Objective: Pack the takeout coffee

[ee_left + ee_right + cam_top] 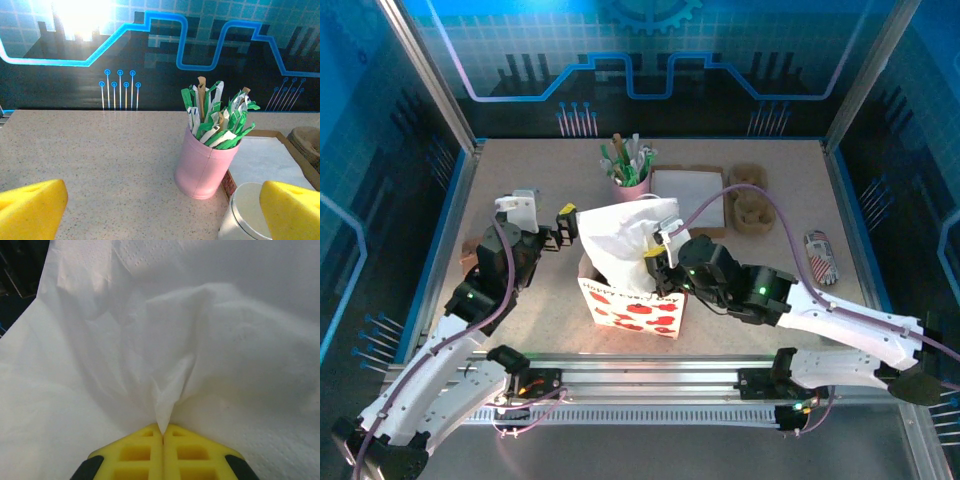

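A white cup with a rolled rim, the takeout coffee [245, 215], stands at the bottom right of the left wrist view, just inside the right fingertip [292, 212]. My left gripper [162, 215] is open with bare tabletop between its fingers; from above the left gripper [563, 228] hovers left of the paper bag [630, 310]. A large white napkin [620, 230] billows out of the bag's top. My right gripper [658, 255] is over the bag's right side. Up close the right gripper [163, 432] is shut on a pinched fold of the napkin [200, 340].
A pink cup of green-and-white sticks [632, 168] stands behind the bag, also close ahead as the pink cup [205, 165]. A napkin stack on a brown tray [687, 195], a cardboard cup carrier [752, 205] and a small packet [820, 255] lie at the back right.
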Controlling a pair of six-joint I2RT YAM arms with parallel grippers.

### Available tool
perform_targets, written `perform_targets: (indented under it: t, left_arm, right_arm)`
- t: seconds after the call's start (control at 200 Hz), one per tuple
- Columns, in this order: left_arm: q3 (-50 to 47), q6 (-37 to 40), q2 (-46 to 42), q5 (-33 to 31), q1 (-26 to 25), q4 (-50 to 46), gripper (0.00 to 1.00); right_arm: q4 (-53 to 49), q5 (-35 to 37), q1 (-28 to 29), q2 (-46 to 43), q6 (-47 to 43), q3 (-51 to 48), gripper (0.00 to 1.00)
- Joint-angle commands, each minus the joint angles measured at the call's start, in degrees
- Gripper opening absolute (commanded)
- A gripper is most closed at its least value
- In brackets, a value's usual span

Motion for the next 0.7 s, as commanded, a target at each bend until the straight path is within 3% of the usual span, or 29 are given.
perform_targets:
  t: [0.0, 0.34, 0.47, 0.595, 0.695]
  left_arm:
    - [-0.7, -1.2, -0.4, -0.5, 0.5, 1.5, 0.99]
    - [-0.7, -1.3, -0.4, -0.3, 0.5, 1.5, 0.99]
    - [-0.7, -1.3, -0.3, -0.3, 0.5, 1.6, 0.99]
    - [-0.7, -1.2, -0.3, -0.4, 0.5, 1.6, 0.99]
    - [-0.7, -1.1, -0.3, -0.4, 0.5, 1.7, 0.99]
  right_arm:
    - [-0.1, 2.1, 0.7, 0.6, 1.3, -0.1, 0.00]
    - [-8.8, 1.7, 0.7, 4.2, 4.2, 2.1, 0.00]
    - [-10.9, 1.5, 0.7, 3.0, 3.7, 3.7, 0.10]
    - [-16.0, 2.7, 0.7, 3.0, 1.6, 8.3, 0.27]
    - [-18.6, 2.6, 0.6, 3.0, -0.2, 11.5, 0.29]
